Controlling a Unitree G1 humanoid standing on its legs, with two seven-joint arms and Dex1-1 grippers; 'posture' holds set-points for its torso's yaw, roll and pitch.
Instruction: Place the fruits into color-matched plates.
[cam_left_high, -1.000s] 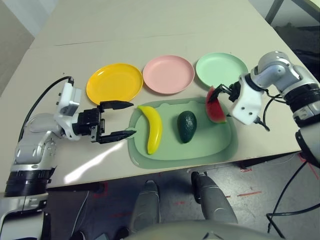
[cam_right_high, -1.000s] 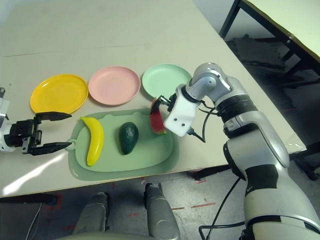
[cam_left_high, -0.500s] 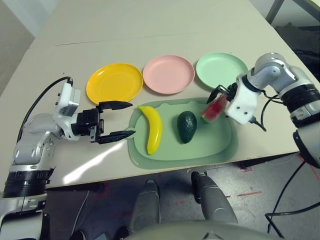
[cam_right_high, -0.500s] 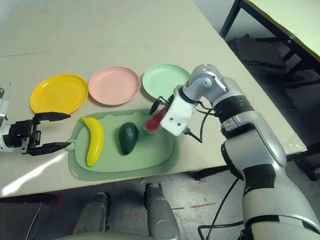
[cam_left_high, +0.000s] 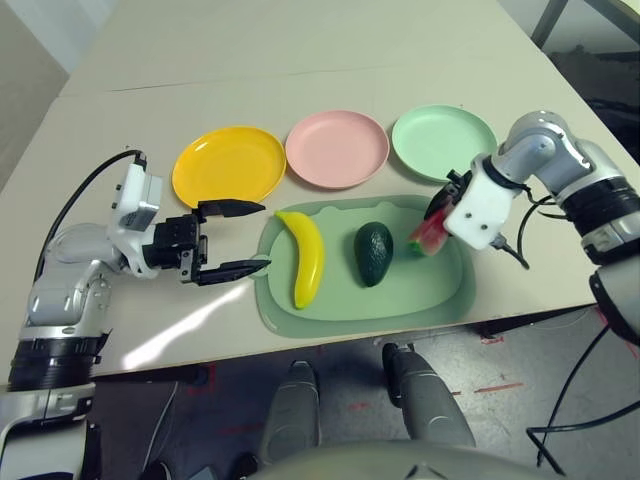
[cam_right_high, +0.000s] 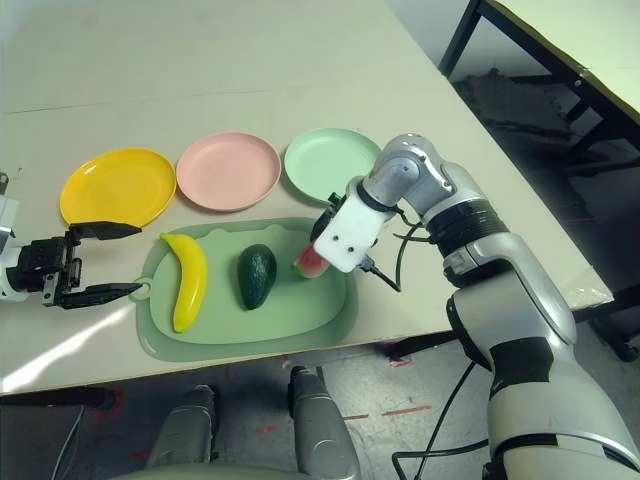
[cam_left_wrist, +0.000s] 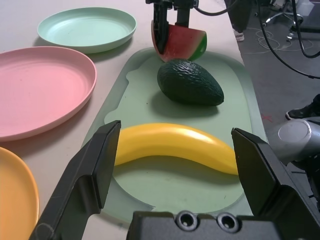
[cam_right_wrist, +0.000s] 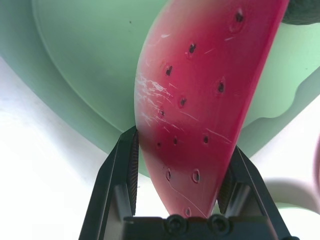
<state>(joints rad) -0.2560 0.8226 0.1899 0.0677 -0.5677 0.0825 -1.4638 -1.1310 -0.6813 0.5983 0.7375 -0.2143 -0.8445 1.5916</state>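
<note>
Right tool (cam_right_wrist: 180, 165) clamped on watermelon (cam_right_wrist: 200, 95), seemingly above mat's (cam_left_high: 330, 305) right edge, left tool (cam_left_high: 240, 240) spread apart

head stereo pair overhead, wrist cameras close, low

left gripper (cam_left_high: 232, 239): jaws spread wide, level | right gripper (cam_right_wrist: 177, 165): jaws clamped, wrist bent inward

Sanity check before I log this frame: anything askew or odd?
Nothing spilled or damaged. The watermelon sits tilted in the right claw over the mat, not yet in any plate. Banana and avocado lie on the mat.
</note>
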